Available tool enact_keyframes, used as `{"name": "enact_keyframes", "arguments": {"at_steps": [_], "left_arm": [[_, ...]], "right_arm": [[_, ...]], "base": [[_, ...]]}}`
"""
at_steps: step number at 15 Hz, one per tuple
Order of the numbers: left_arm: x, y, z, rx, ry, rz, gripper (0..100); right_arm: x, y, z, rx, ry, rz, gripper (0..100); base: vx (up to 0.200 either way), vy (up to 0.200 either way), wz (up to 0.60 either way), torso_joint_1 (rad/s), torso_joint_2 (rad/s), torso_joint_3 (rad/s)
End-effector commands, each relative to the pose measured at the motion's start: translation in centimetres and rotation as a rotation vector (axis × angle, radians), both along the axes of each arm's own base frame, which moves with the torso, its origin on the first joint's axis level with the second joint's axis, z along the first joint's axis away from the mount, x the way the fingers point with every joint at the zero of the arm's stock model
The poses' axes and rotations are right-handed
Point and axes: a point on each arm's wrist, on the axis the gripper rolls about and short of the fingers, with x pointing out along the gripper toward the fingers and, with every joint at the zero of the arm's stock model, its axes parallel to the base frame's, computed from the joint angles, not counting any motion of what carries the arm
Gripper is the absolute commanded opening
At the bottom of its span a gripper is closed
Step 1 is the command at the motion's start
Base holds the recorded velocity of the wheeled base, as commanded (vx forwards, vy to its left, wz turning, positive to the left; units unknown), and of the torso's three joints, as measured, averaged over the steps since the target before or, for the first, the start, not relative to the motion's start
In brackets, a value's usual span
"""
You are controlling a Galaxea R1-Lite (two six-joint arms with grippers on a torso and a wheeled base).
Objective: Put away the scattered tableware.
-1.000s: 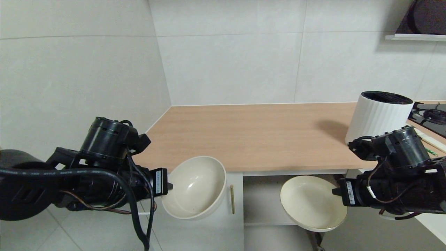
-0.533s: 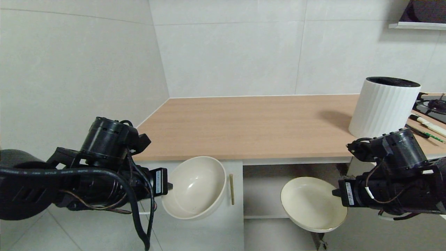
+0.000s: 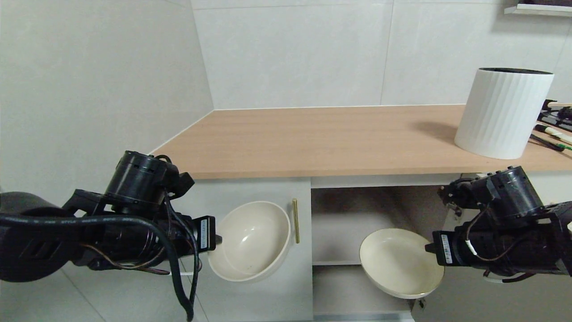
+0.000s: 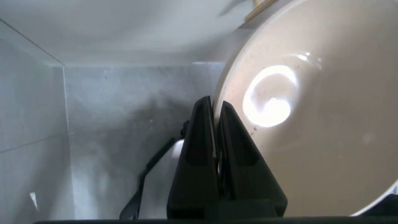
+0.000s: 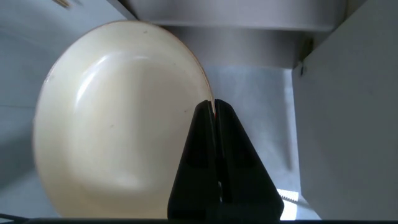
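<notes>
Obs., head view: over the last second the whole picture has shifted. The counter edge now sits higher in frame and the cabinet front beneath it is exposed. This reads as the camera dropping, not as things moving. The ribbed white container and the utensils beside it lie unchanged at the counter's right end. Both arms keep the same place in frame across the pictures, so they appear to have gone down with the camera. The left end effector is clenched on the rim of the cream bowl. The bowl is held in the air, tipped on its side with the hollow towards the camera, in front of the closed cabinet door and just beside its brass handle. The left wrist view confirms the fingers pinched over the rim. The right end effector is likewise clamped on the rim of the cream plate. The plate is tilted and airborne before the open compartment, straddling the level of the shelf inside. Neither dish touches door or shelf, as far as can be told. Judgement: the robot has come down to cabinet height, so carrying is nearly done and placing has not begun. The plate is lined up with the opening, but the bowl faces a shut door and probably must travel sideways. Risks: a rim pinch slipping on a tilted dish, or a dish clipping the shelf edge on entry.
</notes>
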Motion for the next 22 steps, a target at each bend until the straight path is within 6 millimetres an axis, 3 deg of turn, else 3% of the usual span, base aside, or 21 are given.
{"name": "enact_keyframes", "arguments": {"at_steps": [1, 8, 14, 18, 22], "left_arm": [[0.0, 0.0, 0.0, -0.001, 0.001, 0.002, 0], [0.0, 0.0, 0.0, 0.0, -0.001, 0.003, 0], [0.0, 0.0, 0.1, 0.001, -0.003, 0.001, 0], [0.0, 0.0, 0.1, 0.001, -0.004, 0.001, 0], [0.1, 0.0, 0.2, 0.0, -0.009, 0.002, 0]], "right_arm": [[0.1, 0.1, -0.1, -0.001, 0.006, 0.001, 0], [0.2, 0.1, -0.4, -0.006, 0.014, 0.0, 0], [0.4, 0.2, -0.6, -0.009, 0.021, 0.0, 0], [1.9, 0.8, -1.7, -0.03, 0.033, 0.018, 0], [9.0, 2.9, -6.6, 0.019, -0.033, -0.04, 0]], "base": [[0.0, 0.0, 0.0, -0.149, 0.46, 0.31], [0.0, 0.0, 0.0, -0.101, 0.41, 0.289], [0.0, 0.0, 0.0, -0.01, 0.03, 0.021], [0.0, 0.0, 0.0, 0.0, 0.0, 0.0], [0.0, 0.0, 0.0, 0.0, 0.0, 0.0]]}}
